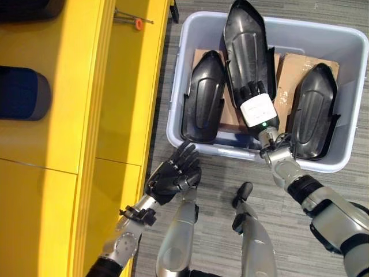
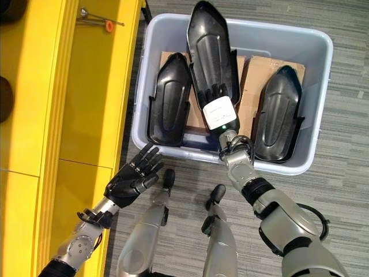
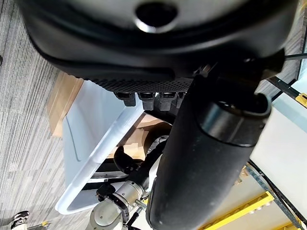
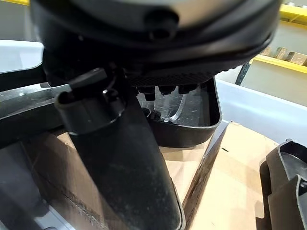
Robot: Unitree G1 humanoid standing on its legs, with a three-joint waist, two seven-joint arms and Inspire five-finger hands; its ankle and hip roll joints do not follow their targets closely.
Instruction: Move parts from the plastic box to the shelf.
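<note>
The right hand (image 1: 258, 104) has its fingers spread against the near end of the middle black moulded part (image 1: 248, 49), tilting it up so its far tip rises past the rim of the grey plastic box (image 1: 346, 164), probably to clear the wall. Two more black parts (image 1: 203, 98) lie on cardboard (image 1: 294, 66) in the box, either side. The left hand (image 1: 173, 173) hovers spread and empty between box and yellow shelf (image 1: 124, 86), likely ready to help.
</note>
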